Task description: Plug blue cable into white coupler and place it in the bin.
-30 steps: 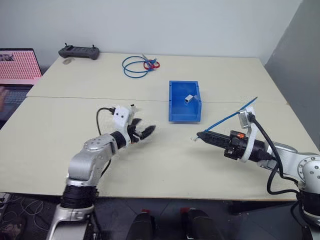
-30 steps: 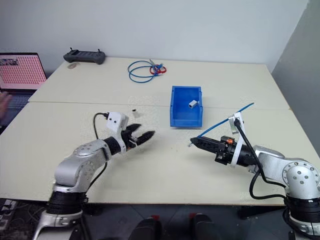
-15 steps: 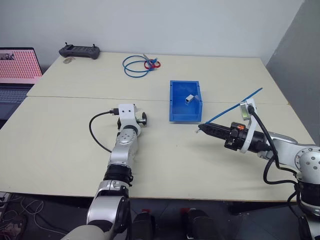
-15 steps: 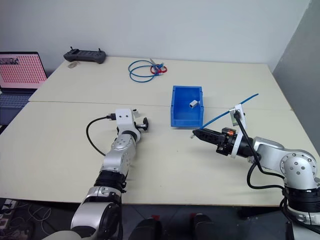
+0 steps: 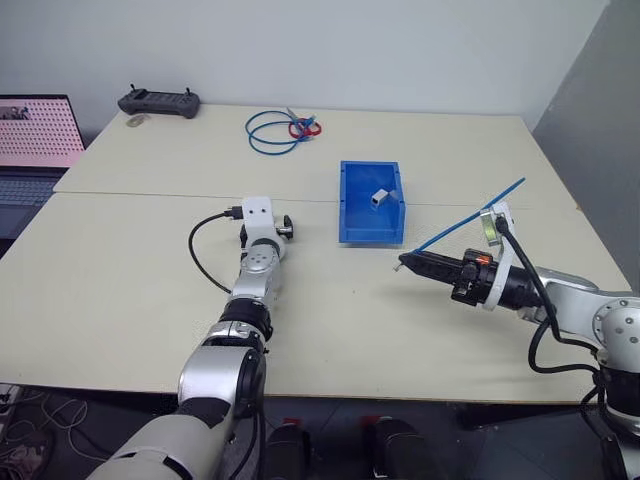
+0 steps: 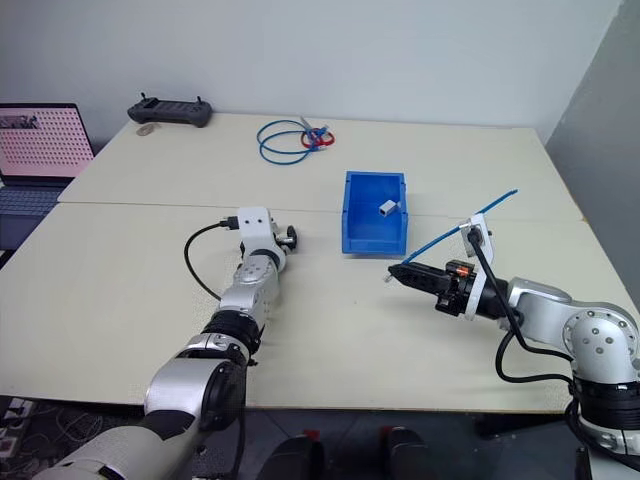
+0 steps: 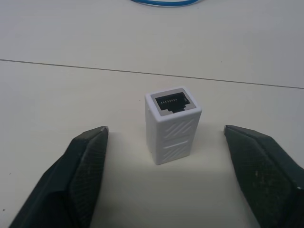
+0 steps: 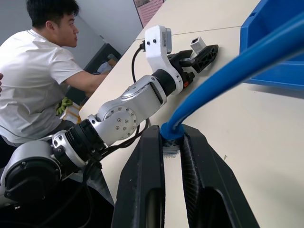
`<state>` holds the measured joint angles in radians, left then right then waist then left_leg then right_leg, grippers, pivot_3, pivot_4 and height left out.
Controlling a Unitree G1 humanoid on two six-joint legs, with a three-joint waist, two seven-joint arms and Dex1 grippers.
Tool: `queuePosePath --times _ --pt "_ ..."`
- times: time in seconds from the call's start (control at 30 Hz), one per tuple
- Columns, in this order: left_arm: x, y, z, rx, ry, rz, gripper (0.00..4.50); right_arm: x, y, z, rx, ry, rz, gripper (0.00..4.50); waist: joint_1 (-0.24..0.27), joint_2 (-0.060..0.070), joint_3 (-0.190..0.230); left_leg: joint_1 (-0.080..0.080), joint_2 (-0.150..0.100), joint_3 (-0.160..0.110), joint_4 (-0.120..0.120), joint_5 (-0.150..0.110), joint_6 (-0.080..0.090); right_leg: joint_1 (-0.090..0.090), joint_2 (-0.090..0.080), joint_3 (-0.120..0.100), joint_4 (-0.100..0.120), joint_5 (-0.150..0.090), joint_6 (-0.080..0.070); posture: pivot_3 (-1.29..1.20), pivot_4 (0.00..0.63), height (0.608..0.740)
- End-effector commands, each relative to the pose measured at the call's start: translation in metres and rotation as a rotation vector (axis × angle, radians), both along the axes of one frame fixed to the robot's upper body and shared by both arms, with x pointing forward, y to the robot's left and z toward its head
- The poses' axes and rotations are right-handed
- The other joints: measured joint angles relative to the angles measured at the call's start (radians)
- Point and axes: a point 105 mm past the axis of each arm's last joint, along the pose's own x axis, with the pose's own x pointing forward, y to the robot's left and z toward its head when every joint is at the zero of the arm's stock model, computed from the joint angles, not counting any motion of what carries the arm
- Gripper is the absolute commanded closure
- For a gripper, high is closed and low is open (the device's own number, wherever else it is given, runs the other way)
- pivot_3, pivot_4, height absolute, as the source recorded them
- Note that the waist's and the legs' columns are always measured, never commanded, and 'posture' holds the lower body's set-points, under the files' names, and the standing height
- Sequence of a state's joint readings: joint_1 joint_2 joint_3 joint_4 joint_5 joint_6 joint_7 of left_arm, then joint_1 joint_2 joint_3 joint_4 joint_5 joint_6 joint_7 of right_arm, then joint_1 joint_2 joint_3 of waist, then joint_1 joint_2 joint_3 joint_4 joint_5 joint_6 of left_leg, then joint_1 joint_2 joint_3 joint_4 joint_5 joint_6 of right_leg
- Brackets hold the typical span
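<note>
On the pale table, left of the small blue plastic bin, the tiny white plastic coupler is flanked, untouched, by the left gripper's spread fingers, while the thin blue cable is pinched by the right gripper.

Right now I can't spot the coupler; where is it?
The coupler stands upright on the table between the open left gripper's fingers, left of the bin.

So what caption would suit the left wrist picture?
Open claw straddling an upright white coupler on the table.
</note>
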<state>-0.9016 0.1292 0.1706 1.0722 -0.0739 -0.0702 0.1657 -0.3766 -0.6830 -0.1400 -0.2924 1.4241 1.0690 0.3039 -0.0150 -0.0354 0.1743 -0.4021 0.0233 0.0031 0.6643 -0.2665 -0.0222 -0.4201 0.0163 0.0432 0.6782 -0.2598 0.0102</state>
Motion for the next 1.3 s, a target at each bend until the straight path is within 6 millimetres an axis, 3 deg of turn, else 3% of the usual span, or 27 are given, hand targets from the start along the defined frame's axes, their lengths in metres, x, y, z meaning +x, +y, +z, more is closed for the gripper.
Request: queuePosePath --times 0.03,0.33,0.4,0.53,0.67,0.77,0.9,0.97,1.1,1.3 --pt "0.004 0.001 0.014 0.003 -0.046 0.01 1.42 -0.003 -0.003 0.012 -0.01 -0.061 0.0 4.31 0.0 0.0 0.0 0.0 0.0 0.0 0.0 0.0 0.0 0.0 0.0 0.0 0.0 0.0 0.0 0.0 0.15 0.74" --pt "0.006 0.003 0.017 0.0 -0.046 0.014 3.43 -0.003 -0.006 0.009 -0.01 -0.055 -0.013 4.31 -0.001 0.0 0.0 0.0 0.0 0.0 0.0 0.0 0.0 0.0 0.0 0.0 0.0 0.0 0.0 0.0 0.15 0.74" --pt "0.006 0.006 0.017 0.002 -0.046 0.021 3.7 -0.003 -0.005 0.009 -0.013 -0.056 -0.01 4.31 -0.002 0.0 0.0 0.0 0.0 0.0 0.0 0.0 0.0 0.0 0.0 0.0 0.0 0.0 0.0 0.0 0.15 0.74" --pt "0.005 0.01 0.016 0.002 -0.031 -0.033 3.7 -0.002 -0.005 0.008 -0.031 -0.061 -0.001 4.31 -0.003 0.0 0.0 0.0 0.0 0.0 0.0 0.0 0.0 0.0 0.0 0.0 0.0 0.0 0.0 0.0 0.15 0.74" --pt "-0.014 0.005 0.025 0.115 -0.054 -0.376 3.7 -0.001 -0.005 0.012 -0.052 -0.088 0.016 4.31 -0.017 0.0 0.0 0.001 0.0 0.001 -0.001 0.0 0.0 0.0 0.0 0.0 0.001 0.0 0.0 0.0 0.15 0.74" --pt "-0.054 -0.016 0.028 0.185 -0.045 -0.727 3.7 0.0 0.002 0.016 -0.07 -0.125 0.049 4.31 -0.027 0.0 0.0 0.002 0.002 0.002 -0.001 0.001 -0.001 -0.001 0.0 0.001 0.002 0.0 0.0 0.0 0.15 0.74" --pt "-0.119 -0.058 0.025 0.237 -0.003 -1.229 3.7 0.001 0.018 0.024 -0.09 -0.191 0.11 4.31 -0.018 0.001 0.0 0.002 0.003 -0.001 -0.002 0.001 -0.003 -0.001 0.001 -0.001 0.003 0.003 -0.008 0.0 0.15 0.74" --pt "-0.136 -0.077 0.019 0.261 0.001 -1.393 3.7 0.002 0.025 0.025 -0.12 -0.226 0.142 4.31 -0.007 0.002 0.0 0.002 0.002 -0.002 -0.001 0.002 -0.003 0.0 0.001 -0.002 0.002 0.002 -0.007 0.0 0.15 0.74" --pt "-0.142 -0.105 0.002 0.299 -0.002 -1.549 3.7 0.005 0.037 0.023 -0.18 -0.285 0.198 4.31 -0.003 0.002 0.0 0.002 0.0 0.0 0.0 0.002 -0.002 0.001 0.001 -0.001 0.001 0.0 -0.003 0.0 0.15 0.74" --pt "-0.142 -0.129 -0.027 0.334 0.038 -1.677 3.7 0.007 0.049 -0.007 -0.373 -0.405 0.282 4.31 -0.012 0.002 0.0 0.001 0.0 0.0 0.0 0.001 -0.001 0.0 0.001 0.0 0.0 0.001 -0.002 0.0 0.15 0.74"
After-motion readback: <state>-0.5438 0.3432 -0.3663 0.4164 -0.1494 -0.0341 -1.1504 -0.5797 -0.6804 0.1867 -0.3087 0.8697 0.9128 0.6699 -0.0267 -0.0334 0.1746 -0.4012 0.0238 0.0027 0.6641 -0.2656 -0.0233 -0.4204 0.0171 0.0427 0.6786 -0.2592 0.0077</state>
